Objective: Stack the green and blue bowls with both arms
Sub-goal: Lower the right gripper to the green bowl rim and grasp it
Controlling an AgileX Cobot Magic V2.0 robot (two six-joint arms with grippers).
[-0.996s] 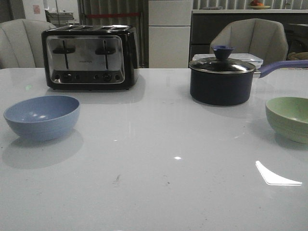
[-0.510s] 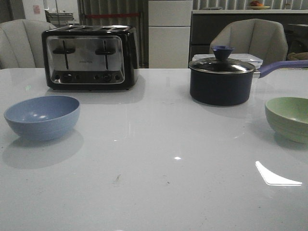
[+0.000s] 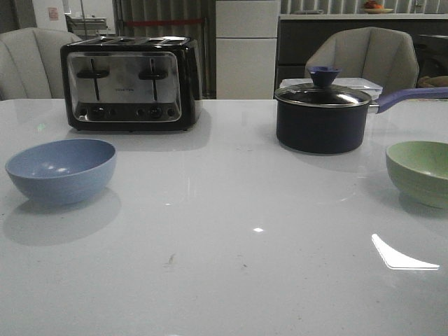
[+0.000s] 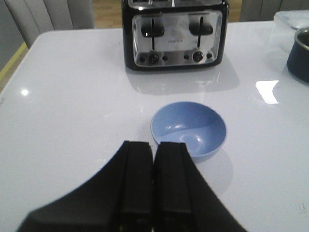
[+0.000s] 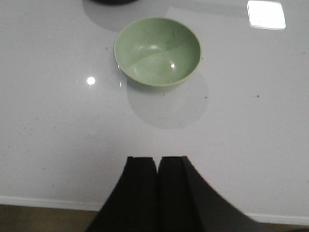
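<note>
Glossy white tabletop fills the scene, with grey chairs and dark cabinets behind it. At the back stand a black and chrome four-slot toaster on the left and a dark navy saucepan with a glass lid and purple handle on the right; neither belongs to the stacking job. The blue bowl sits on the left side and the green bowl at the far right edge, well apart, each apparently placed so that one arm can take one bowl. Both are plain, glossy, deep and round, of like size, upright and empty, with sharp highlights inside. The left gripper hangs above the table near the blue bowl, fingers pressed together and holding nothing; the right gripper hangs near the table's edge, apart from the green bowl, likewise closed and empty. Stacking looks not yet begun.
</note>
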